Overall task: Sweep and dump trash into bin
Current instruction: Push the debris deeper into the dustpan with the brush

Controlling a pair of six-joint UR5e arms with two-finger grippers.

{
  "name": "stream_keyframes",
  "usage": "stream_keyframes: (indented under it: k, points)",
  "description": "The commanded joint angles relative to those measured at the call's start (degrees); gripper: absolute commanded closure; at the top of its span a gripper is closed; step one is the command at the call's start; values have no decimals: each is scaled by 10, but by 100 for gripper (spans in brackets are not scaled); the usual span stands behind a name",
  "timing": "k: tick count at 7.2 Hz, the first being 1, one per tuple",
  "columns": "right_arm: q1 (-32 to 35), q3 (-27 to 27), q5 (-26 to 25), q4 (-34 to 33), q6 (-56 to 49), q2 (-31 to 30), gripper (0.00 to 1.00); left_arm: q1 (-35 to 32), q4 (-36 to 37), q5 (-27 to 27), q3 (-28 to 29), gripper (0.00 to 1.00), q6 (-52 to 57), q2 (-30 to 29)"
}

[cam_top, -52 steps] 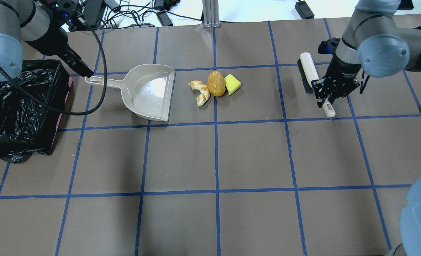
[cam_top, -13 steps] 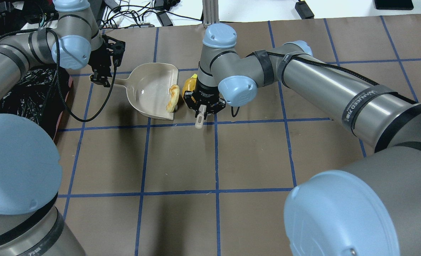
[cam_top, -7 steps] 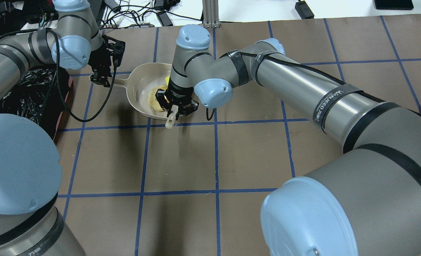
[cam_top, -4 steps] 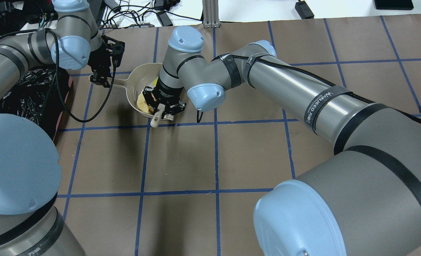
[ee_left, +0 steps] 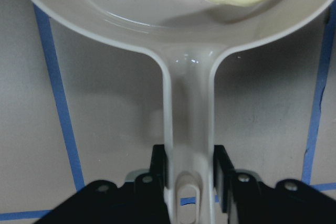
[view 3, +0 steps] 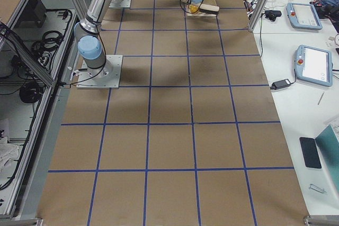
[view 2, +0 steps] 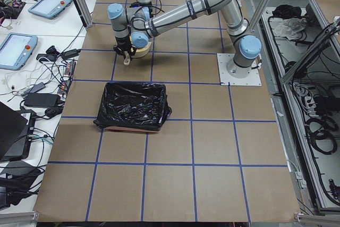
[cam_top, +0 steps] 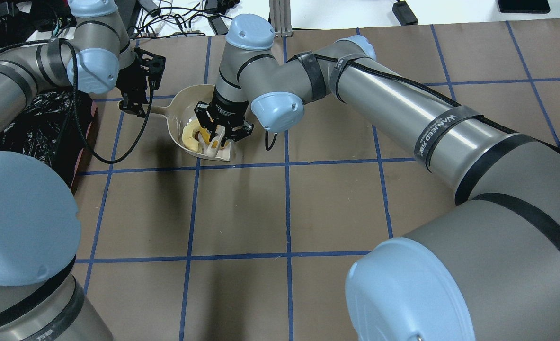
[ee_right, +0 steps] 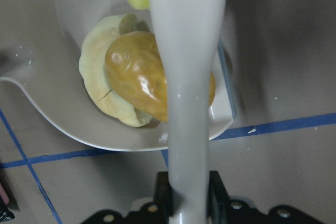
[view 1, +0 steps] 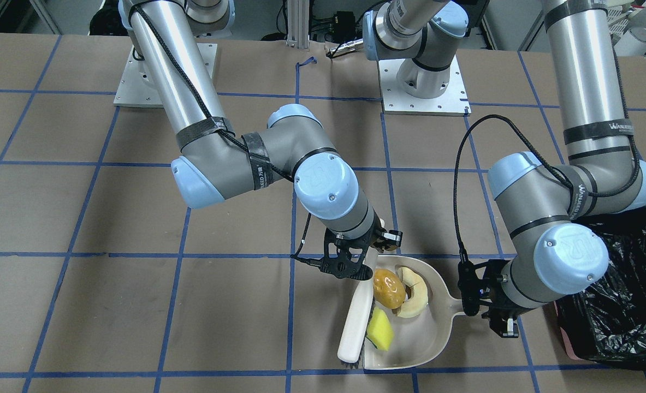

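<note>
The beige dustpan (view 1: 410,349) lies on the table with all three pieces of trash inside: the brown potato (view 1: 388,287), the pale croissant piece (view 1: 416,295) and the yellow sponge wedge (view 1: 380,329). My left gripper (view 1: 496,316) is shut on the dustpan handle (ee_left: 188,129). My right gripper (view 1: 355,262) is shut on the white brush (view 1: 354,322), which lies along the pan's open mouth. In the right wrist view the brush handle (ee_right: 186,77) crosses over the potato (ee_right: 134,74). The bin (view 1: 617,295), lined with black plastic, stands just beyond my left arm.
The table is brown paper with a blue tape grid. The bin (cam_top: 19,128) sits at the table's left edge in the overhead view, close to the dustpan handle (cam_top: 159,110). Cables and power bricks lie past the far edge.
My right gripper swept the brush leftward and pushed the potato, croissant piece and sponge from the table into the dustpan. In the last half second it drew back slightly. My left gripper came down and closed on the handle.
</note>
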Motion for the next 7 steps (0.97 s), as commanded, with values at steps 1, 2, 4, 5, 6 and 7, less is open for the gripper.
stream_keyframes:
  k: [1, 2, 4, 5, 6, 7]
  points:
    - [-4, 0, -2, 11, 1, -5, 100, -1, 0, 0, -1, 99, 0, 0]
    - [-2, -1, 27, 10, 10, -6, 100, 0, 0, -1, -1, 99, -1, 0]
    - [2, -2, 71, 2, 30, -6, 100, -1, 0, -1, -2, 99, -1, -1]
    - [2, -6, 107, -22, 54, -8, 100, -1, 0, -1, -2, 99, -1, -1]
    - [2, -6, 111, -31, 79, -16, 100, -1, 0, -1, -2, 99, -1, -1]
    - [2, -6, 122, -31, 84, -23, 100, -1, 0, -1, -2, 99, -1, -1]
